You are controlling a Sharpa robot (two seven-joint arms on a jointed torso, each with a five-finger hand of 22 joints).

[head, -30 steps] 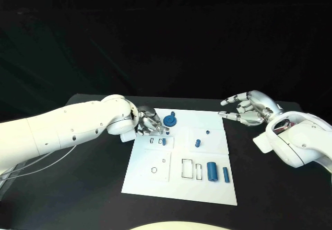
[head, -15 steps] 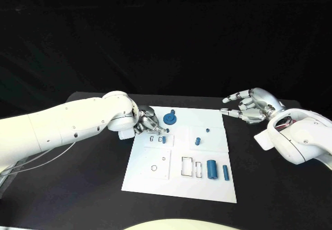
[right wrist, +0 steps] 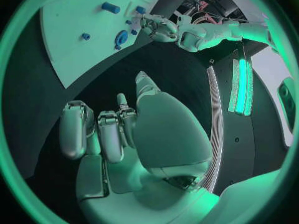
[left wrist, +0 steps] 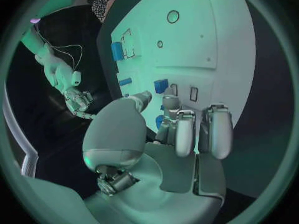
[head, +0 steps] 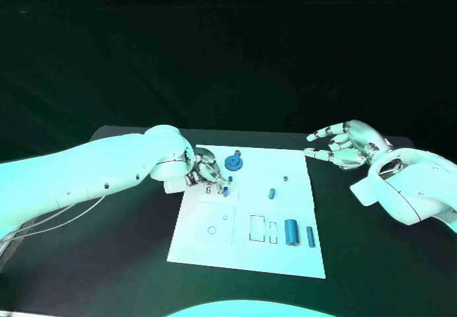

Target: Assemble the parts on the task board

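At the left of the head view the left arm reaches in from the frame's left edge, and the left hand sits at the upper left corner of the task board, its fingers curled down over the board's small slots; a small blue part lies right at its fingertips, but whether the hand pinches that piece or only touches it cannot be told from either view. Just right of the hand, near the board's top edge, stands a round blue part with a knob on top. In the middle of the board a short blue peg lies by itself, with a tiny blue dot just above it. Lower on the board there is a small ring outline, then two upright rectangular slots, and just beside them a thick blue cylinder and a thinner blue bar lying side by side. At the right of the frame, off the board's upper right corner and above the black table, the right hand hangs with its fingers spread and loosely bent, holding nothing, well apart from every part; the right arm comes in from the right edge
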